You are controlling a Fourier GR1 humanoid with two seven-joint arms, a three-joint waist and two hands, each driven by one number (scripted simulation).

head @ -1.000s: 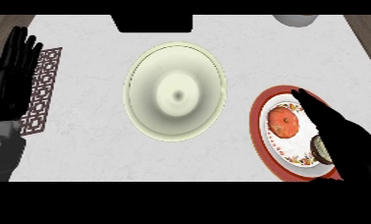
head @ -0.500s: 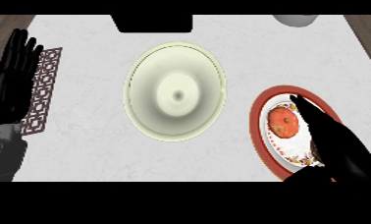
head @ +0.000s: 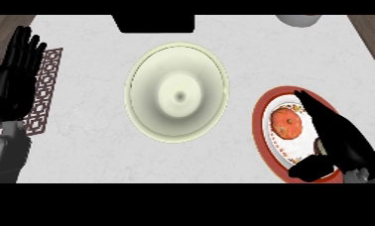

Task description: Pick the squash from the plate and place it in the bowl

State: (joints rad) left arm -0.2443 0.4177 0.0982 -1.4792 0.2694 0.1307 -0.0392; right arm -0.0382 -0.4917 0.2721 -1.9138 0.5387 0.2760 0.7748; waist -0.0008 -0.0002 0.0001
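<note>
Head view: On a white marbled surface (head: 88,150), a small orange, round squash (head: 286,122) sits on a white plate with a red rim (head: 258,121) at the near right. The robot's black right hand (head: 333,131) lies over the right side of that plate. Its fingers are straight and point away, just beside the squash, and nothing is held in them. Whether they touch the squash cannot be told. A wide, pale cream round bowl (head: 177,92) stands at the centre, apart from the plate and to its left. The left hand (head: 18,69) rests open at the left edge, fingers up, beside a brown lattice mat (head: 45,88). A black rectangular block (head: 154,23) and a grey rounded vessel (head: 299,20) sit at the far edge.
</note>
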